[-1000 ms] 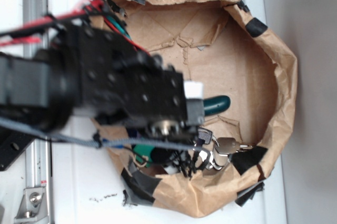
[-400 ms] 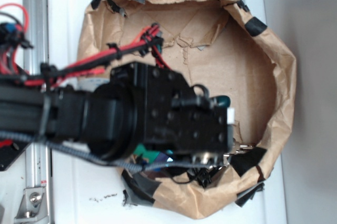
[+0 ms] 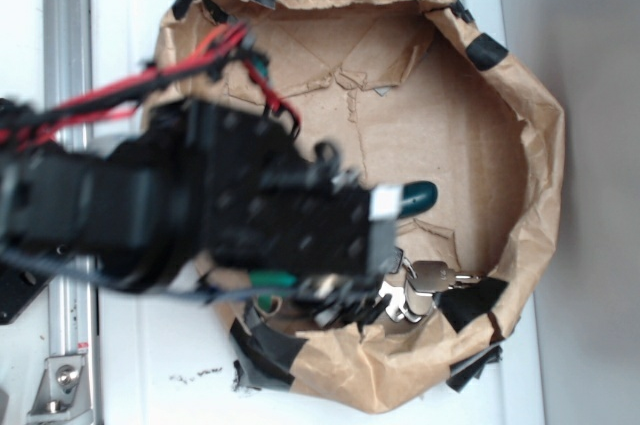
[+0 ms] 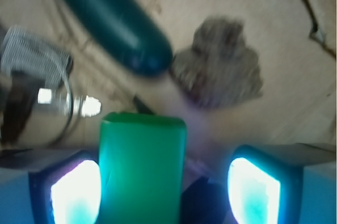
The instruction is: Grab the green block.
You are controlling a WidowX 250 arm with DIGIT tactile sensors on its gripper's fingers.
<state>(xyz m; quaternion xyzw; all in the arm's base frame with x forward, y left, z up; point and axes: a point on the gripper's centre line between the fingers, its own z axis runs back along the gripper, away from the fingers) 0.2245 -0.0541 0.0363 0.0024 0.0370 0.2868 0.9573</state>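
In the wrist view the green block (image 4: 142, 168) sits between the spread pads of the pincer (image 4: 166, 190), nearer the left pad (image 4: 73, 190). Centre on it, away from the keys (image 4: 37, 92), then close squarely.

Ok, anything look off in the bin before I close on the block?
One thing: in the wrist view the green block sits off-centre between the open fingers, hard by the left-hand pad, with a wide gap to the other. The keys and dark green object lie close by. Nothing looks spilled.
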